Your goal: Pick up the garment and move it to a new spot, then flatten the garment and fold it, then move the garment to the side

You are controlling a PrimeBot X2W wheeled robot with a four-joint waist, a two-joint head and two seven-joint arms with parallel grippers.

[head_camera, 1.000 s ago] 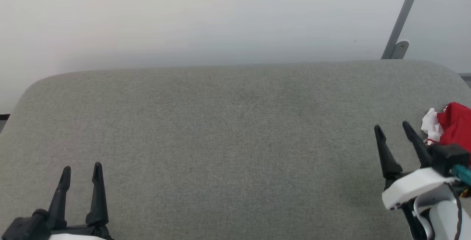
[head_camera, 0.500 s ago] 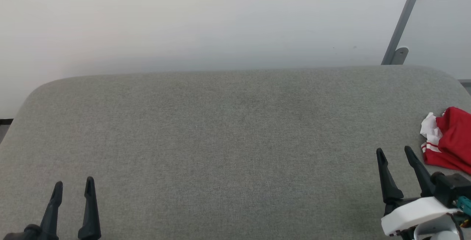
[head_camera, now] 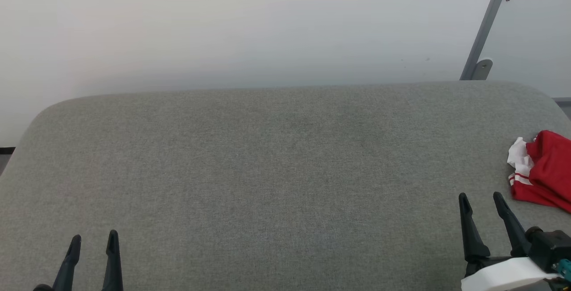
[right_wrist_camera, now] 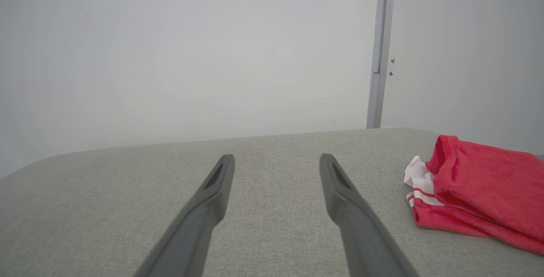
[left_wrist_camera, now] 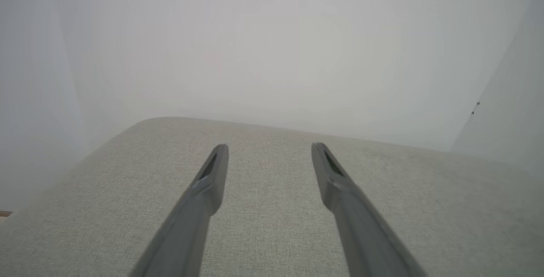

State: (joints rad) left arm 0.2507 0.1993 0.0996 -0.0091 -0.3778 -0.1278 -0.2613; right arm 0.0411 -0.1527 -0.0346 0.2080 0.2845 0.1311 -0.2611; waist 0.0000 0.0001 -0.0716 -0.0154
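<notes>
Garment at right edge of table

Left gripper spread wide over a grey fabric surface.
Its two dark fingers rise from the bottom edge to mid-frame, bare fabric showing between them; the surface's rounded far edge crosses the middle, a pale wall above it.

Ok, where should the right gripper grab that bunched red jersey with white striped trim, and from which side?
Probably the raised fold at the red jersey's left end, above the white trim: it stands clear of the grey fabric cushion. Approach from its left.
</notes>
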